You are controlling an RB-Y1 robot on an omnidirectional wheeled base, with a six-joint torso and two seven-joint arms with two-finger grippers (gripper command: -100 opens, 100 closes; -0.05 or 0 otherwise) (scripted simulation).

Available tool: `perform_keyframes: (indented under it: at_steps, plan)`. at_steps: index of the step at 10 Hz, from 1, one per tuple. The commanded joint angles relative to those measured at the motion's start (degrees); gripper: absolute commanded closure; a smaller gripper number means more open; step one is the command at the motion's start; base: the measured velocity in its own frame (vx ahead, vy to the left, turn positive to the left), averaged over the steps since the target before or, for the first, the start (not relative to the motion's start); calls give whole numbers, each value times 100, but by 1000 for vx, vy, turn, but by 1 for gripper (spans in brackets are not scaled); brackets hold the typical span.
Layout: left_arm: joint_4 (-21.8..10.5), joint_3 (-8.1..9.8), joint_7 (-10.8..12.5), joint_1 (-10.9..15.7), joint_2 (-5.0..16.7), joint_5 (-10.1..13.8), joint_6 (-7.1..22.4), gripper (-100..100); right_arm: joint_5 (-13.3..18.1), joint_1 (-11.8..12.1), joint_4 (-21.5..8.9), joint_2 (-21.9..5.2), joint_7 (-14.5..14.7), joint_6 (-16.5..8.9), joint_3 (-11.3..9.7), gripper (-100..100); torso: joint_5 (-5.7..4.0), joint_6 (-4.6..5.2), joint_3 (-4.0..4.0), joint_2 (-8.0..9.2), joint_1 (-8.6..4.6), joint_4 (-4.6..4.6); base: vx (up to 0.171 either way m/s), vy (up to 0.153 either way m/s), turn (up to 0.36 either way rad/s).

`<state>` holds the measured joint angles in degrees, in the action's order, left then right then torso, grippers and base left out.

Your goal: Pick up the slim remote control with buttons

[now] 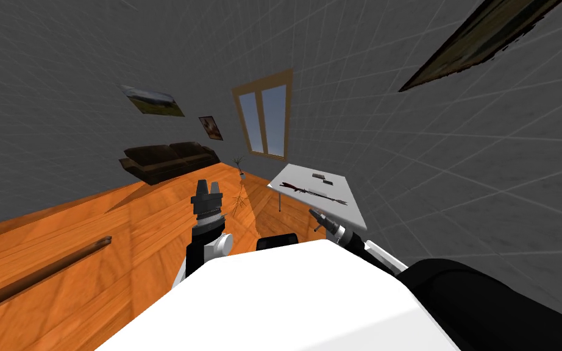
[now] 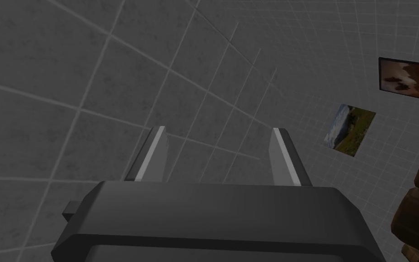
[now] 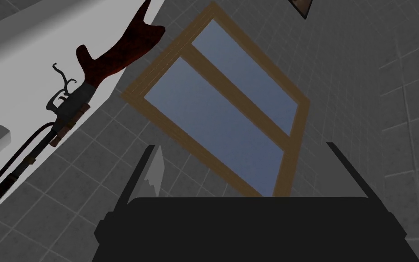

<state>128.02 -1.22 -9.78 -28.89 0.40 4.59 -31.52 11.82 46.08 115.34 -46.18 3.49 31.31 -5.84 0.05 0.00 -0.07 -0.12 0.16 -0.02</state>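
While both arms sit short of the white surface (image 1: 298,173), we see the remote (image 1: 319,176) on its far part, beyond a long gun (image 1: 313,192), with another small dark item (image 1: 328,181) just beside it. Right gripper (image 1: 315,214) is by the near edge, fingers spread. Left gripper (image 1: 208,184) is over the wooden floor (image 1: 121,225), fingers spread.

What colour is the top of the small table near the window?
The table has a white top; the head view shows it best.
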Motion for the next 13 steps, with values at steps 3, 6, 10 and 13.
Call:
perform_keyframes:
  at_steps: [3,6,10,13]
  plan:
    - [0,0,0,0,0,0,0,0,209,271,-497,-684,141,-175,-55,-100,0,0,-5,-9,-1,-2,72,54,178]
    - [0,1,0,-1,0,0,0,0,356,411,-855,-1178,222,-251,-95,-100,-2,3,-3,-5,-10,-1,58,29,161]
    - [0,1,0,0,1,0,0,0,624,597,-1474,-1748,356,-352,-178,-100,-4,-1,-4,-6,-19,-1,70,11,204]
    - [0,1,0,-1,1,0,0,0,828,704,-1926,-2241,449,-405,-250,-100,-5,4,-8,-13,-21,-3,76,-6,209]
